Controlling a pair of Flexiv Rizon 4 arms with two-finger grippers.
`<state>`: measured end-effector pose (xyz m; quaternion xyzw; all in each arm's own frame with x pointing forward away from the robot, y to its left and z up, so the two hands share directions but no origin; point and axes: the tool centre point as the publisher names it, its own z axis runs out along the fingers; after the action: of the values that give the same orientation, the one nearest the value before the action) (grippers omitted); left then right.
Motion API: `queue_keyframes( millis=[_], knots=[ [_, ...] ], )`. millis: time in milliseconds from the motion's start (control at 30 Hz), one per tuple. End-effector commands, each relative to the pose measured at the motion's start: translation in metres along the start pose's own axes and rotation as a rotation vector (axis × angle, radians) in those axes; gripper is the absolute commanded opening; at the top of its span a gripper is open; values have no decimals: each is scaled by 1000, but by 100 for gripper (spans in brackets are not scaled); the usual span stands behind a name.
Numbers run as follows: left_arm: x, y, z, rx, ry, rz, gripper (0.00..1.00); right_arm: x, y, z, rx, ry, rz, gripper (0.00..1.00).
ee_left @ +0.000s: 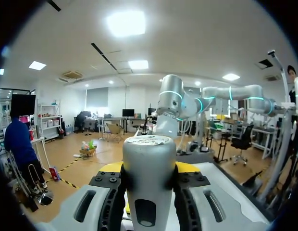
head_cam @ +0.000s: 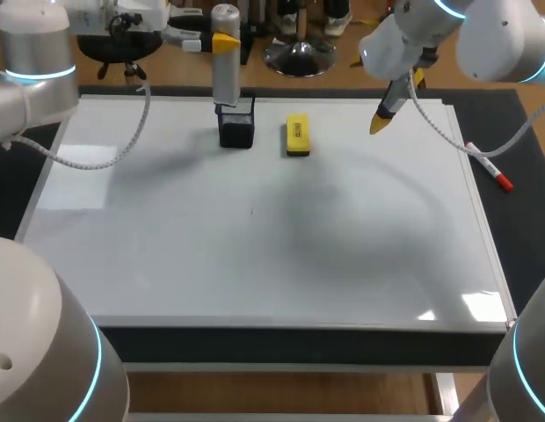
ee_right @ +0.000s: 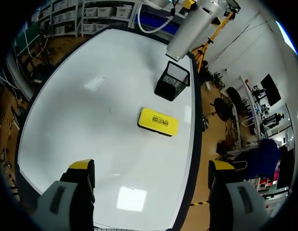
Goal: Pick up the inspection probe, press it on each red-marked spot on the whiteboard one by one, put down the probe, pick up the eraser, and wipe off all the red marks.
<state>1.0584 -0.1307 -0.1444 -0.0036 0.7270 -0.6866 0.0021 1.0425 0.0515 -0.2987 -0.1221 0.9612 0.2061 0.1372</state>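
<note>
Whiteboard (head_cam: 255, 255) covers the table from its near edge outward. Red marker (head_cam: 494, 172) lies off the board, well right of the black mesh holder (head_cam: 236, 125), which stands toward the board's far edge. Yellow eraser (head_cam: 297, 135) lies flat just right of the holder, not touching it, with its long axis running near to far. Its printed top face is too small to read. Right gripper (ee_right: 151, 167) hangs further right of the holder, fingers spread wide and angled down at the board. Directly above the holder, the left gripper (ee_left: 150, 168) is clamped from the side on the inspection probe (head_cam: 225, 53). This silver cylinder is upright, long axis vertical, lower end at the holder's rim. Its cap label is illegible.
</note>
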Motion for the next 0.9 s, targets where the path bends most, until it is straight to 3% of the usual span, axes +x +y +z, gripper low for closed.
queue_keyframes(
  millis=[33,900],
  knots=[
    [-3,5,4,20,-16,-1,0,0,0,-1,3,4,-1,100],
    [-19,22,9,82,-42,72,0,0,0,-1,3,4,-1,100]
  ],
)
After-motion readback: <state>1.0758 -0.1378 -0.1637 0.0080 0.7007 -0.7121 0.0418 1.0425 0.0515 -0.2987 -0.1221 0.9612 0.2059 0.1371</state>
